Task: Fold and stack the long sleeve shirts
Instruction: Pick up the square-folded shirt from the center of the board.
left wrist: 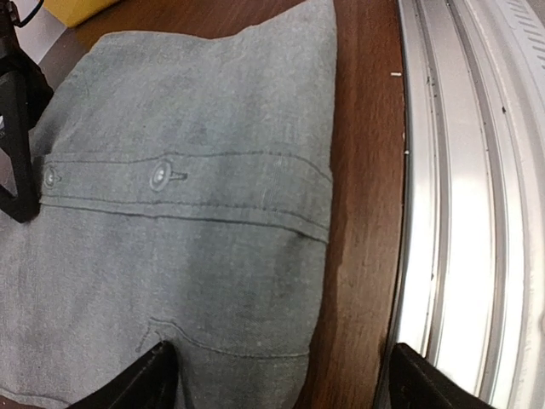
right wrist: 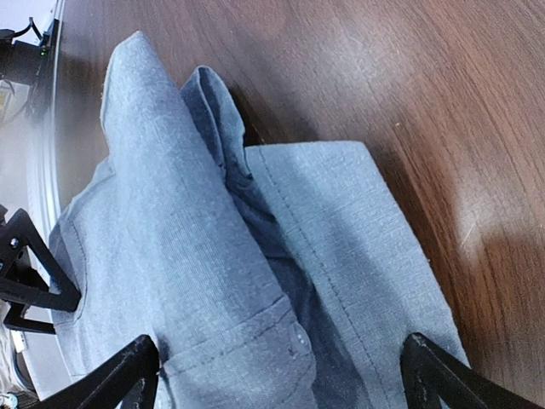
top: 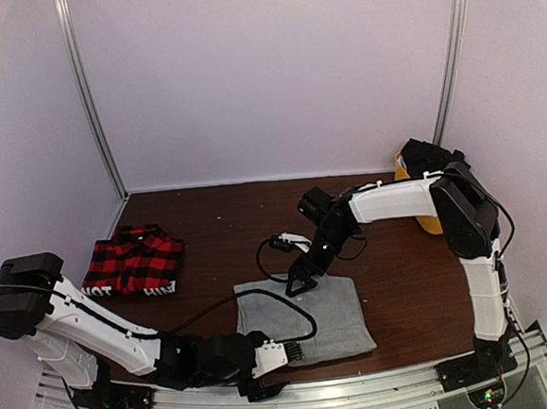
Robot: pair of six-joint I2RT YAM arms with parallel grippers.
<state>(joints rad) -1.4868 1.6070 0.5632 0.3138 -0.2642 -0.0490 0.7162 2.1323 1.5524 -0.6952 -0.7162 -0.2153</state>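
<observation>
Items counted by kind. Shirts, two: one grey shirt (top: pixel 306 317), one plaid shirt (top: pixel 134 263). Yellow bin (top: pixel 428 223), one. Table (top: pixel 403 280), one. My pincers, two: left pincer (top: pixel 290 353), right pincer (top: pixel 299 283). Buttons (left wrist: pixel 160 175) seen from my left wrist, two

The plain grey collared button-up cloth shirt (top: pixel 330 318) lies folded into a flat rectangle on the dark wooden worktop (top: pixel 218 218), at about six o'clock from its centre. Its buttoned placket and chest pocket face up. The red-and-black plaid cloth shirt (top: pixel 131 261) also lies folded, well apart at about nine o'clock, with white hem lettering along its near edge.
</observation>
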